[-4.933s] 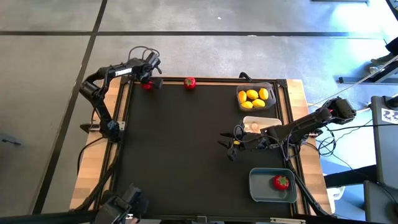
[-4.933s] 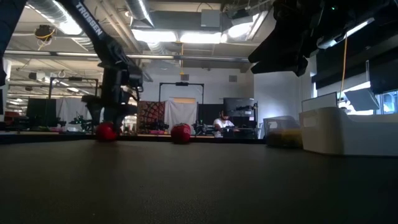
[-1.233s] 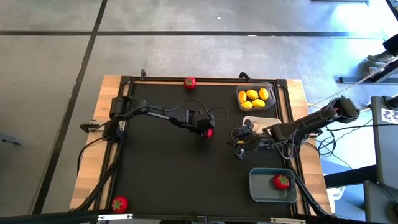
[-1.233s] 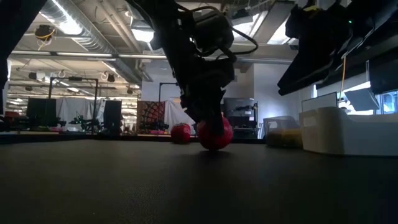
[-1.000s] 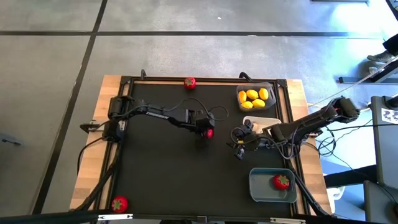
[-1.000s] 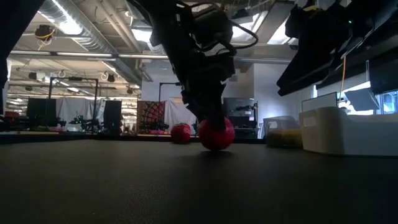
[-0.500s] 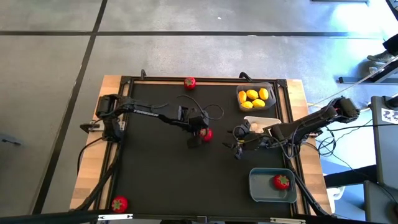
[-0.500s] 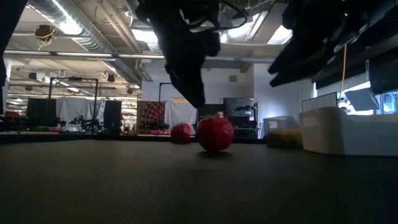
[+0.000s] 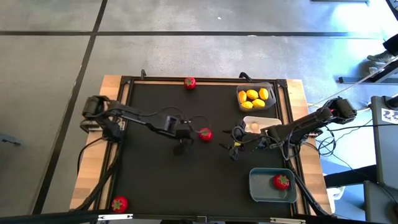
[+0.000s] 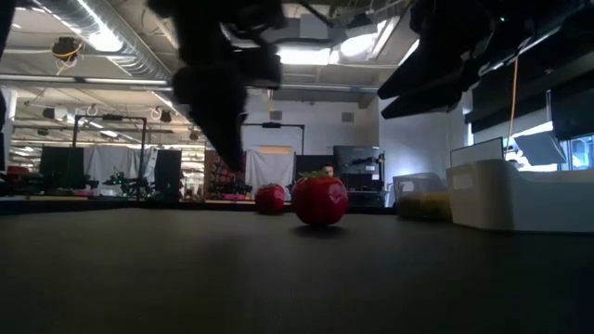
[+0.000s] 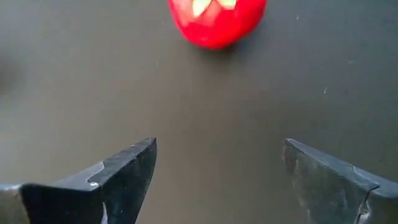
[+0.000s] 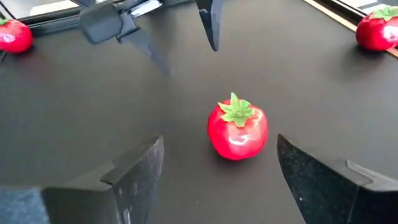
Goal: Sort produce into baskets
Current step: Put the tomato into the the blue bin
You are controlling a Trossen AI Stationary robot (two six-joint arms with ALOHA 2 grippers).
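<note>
A red round fruit with a green top (image 9: 204, 133) stands on the black mat mid-table; it also shows in the low view (image 10: 320, 200), the left wrist view (image 11: 216, 18) and the right wrist view (image 12: 237, 129). My left gripper (image 9: 184, 140) is open and empty just to the fruit's left, fingers pointing at it (image 11: 217, 171). My right gripper (image 9: 229, 149) is open and empty to the fruit's right, facing it (image 12: 221, 177). The dark grey basket (image 9: 271, 88) holds several yellow lemons. The white basket (image 9: 268, 119) holds a garlic bulb. The blue-grey basket (image 9: 261, 186) holds one red fruit (image 9: 281, 182).
A second red fruit (image 9: 189, 82) sits at the mat's far edge. A third red fruit (image 9: 119, 203) lies at the near left corner. The three baskets stand in a column along the right edge. The mat's left half and near middle hold nothing else.
My left gripper has let go of the red fruit, risen off it and drawn back toward the table's left edge. The fruit stays upright on the mat where it was set.
</note>
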